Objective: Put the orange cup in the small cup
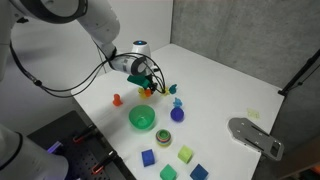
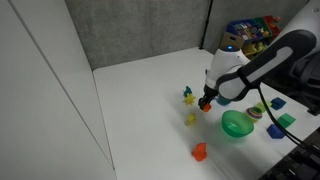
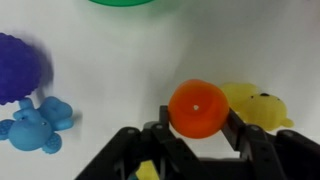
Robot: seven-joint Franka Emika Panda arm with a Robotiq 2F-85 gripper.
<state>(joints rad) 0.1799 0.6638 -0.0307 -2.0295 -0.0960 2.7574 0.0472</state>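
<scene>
My gripper (image 3: 198,120) is shut on the orange cup (image 3: 197,105), which I see end-on as a round orange disc between the two fingers. In both exterior views the gripper (image 1: 149,86) (image 2: 206,101) hangs low over the white table with the cup at its tip. The small cup (image 1: 164,135) (image 2: 255,112), low and many-coloured, stands on the table beside the green bowl (image 1: 142,119) (image 2: 236,124), away from the gripper. It is out of the wrist view.
A yellow toy (image 3: 256,106) lies right beside the held cup. A blue toy (image 3: 36,125) and a purple ball (image 3: 20,65) lie nearby. A red-orange toy (image 1: 116,99) stands apart. Coloured blocks (image 1: 185,154) lie near the table's edge, and a grey object (image 1: 255,136) is there too.
</scene>
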